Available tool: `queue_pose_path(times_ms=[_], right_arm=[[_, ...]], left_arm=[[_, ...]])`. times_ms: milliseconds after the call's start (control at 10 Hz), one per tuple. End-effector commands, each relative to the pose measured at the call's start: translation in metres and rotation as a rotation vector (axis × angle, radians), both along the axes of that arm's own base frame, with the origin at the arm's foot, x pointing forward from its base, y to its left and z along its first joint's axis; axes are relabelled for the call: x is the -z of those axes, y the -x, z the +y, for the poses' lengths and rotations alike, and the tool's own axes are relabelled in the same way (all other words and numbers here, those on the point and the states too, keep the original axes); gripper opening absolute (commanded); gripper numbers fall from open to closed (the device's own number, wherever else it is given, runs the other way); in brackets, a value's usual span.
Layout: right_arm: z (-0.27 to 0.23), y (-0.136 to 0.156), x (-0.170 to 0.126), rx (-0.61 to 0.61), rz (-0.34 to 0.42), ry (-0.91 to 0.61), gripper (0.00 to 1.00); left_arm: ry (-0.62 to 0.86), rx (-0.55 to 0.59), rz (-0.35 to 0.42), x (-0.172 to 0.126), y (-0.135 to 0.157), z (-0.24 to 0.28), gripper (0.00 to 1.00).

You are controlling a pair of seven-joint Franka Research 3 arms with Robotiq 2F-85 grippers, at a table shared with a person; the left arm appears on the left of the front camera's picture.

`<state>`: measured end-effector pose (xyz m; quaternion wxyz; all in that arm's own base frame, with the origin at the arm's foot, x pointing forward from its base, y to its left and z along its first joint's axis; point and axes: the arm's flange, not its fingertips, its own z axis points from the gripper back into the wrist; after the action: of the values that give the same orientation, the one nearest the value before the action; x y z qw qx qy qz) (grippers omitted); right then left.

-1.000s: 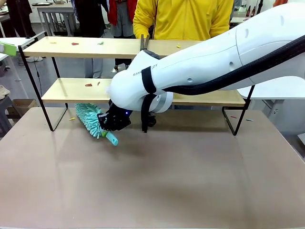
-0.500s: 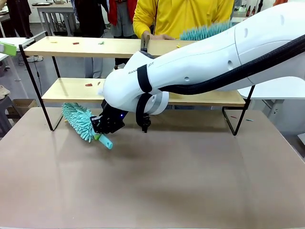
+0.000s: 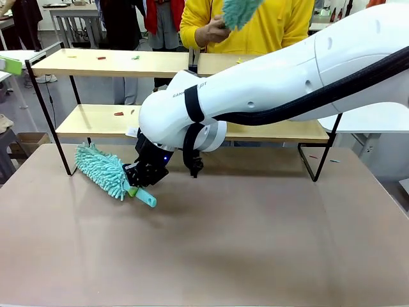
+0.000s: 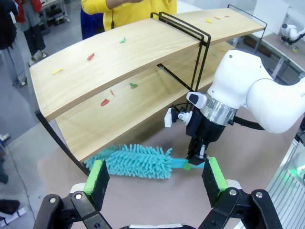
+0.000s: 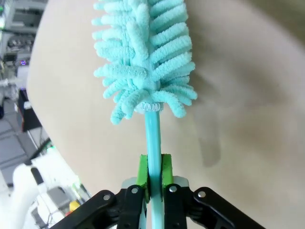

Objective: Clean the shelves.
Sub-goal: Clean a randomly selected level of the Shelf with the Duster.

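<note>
Jaws of the right gripper [image 5: 153,174] are clamped on the thin teal handle of the duster [image 3: 102,169]; those of the left gripper [image 4: 155,177] stand wide apart. The right arm reaches across in front of the shelves [image 3: 108,62] with its wrist bent down. The duster's fluffy head sits low over the table [image 3: 255,243], beneath the lower board, near the shelves' left leg. Since a second ago the head has slid left towards that leg, and the person's hand [image 3: 214,31] has lifted a second duster [image 3: 238,9] above the top board.

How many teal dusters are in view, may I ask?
2: one duster in the right gripper over the table, second duster in the person's hand; others may be hidden.
</note>
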<state>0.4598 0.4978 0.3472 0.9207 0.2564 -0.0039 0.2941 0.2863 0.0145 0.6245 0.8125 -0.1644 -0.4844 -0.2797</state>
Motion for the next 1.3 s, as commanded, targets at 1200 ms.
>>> queue_pose_path(times_ms=[1200], right_arm=[[-0.181,0.109,-0.105,-0.548,0.251,-0.291,0.02]], left_arm=[[0.005,-0.001,-0.001,0.0,0.0,0.0,1.0]])
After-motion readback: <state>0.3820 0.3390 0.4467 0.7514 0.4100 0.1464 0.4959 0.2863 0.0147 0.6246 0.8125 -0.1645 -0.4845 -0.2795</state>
